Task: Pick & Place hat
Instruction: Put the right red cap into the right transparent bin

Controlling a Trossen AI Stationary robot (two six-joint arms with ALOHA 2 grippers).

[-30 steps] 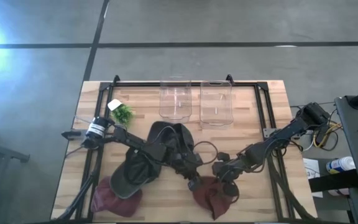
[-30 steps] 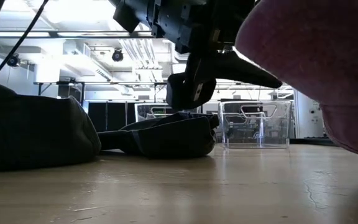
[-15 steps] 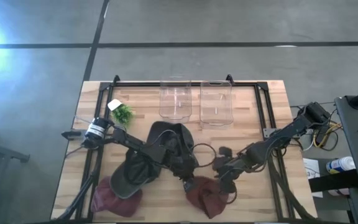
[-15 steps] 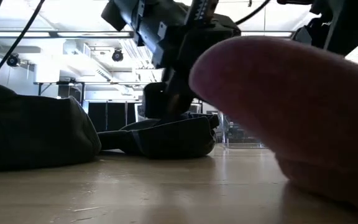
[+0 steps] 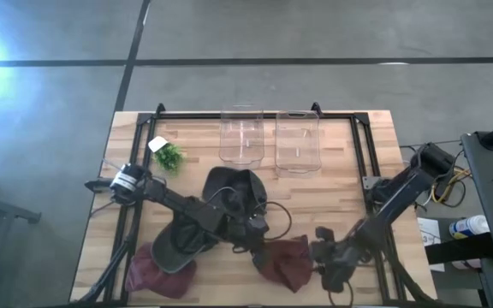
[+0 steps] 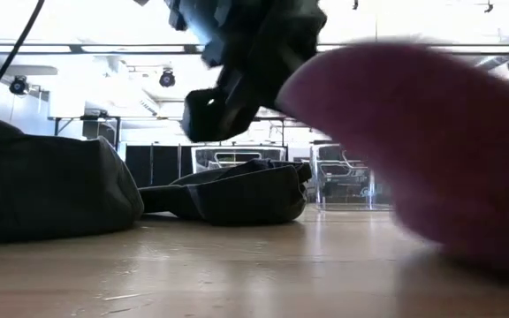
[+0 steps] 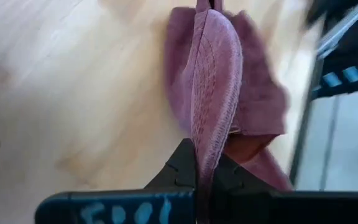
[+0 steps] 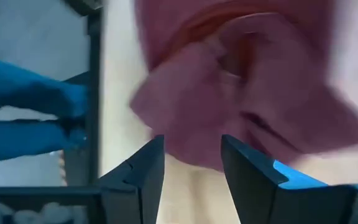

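Note:
A maroon hat (image 5: 285, 261) hangs near the table's front edge, right of centre; it fills the right of the low view as the hat (image 6: 431, 150). My left gripper (image 5: 255, 245) sits at its left side, shut on it. My right gripper (image 5: 328, 259) stands open just right of the hat, touching nothing; in its wrist view the hat (image 8: 247, 81) lies ahead of the gripper (image 8: 191, 174). A second maroon hat (image 5: 157, 272) lies at the near left. My left gripper pinches the maroon hat's stitched brim (image 7: 205, 163) between its two fingers, which close on the brim's edge. The fingers come from the table's left, slanting down. The brim stands on edge in the hold, and the rest of the hat (image 7: 253, 106) hangs above the table.
Two dark hats (image 5: 234, 192) (image 5: 182, 241) lie under and beside my left arm. Two clear plastic bins (image 5: 242, 137) (image 5: 298, 141) stand at the far edge, with a small green plant (image 5: 169, 156) to their left. A black frame (image 5: 366, 154) runs round the table.
My left gripper has shut on the maroon hat's brim and drawn slightly toward the table's left. My right gripper has opened, let go of the hat and pulled back toward the near right. The hat has shifted a little to the left.

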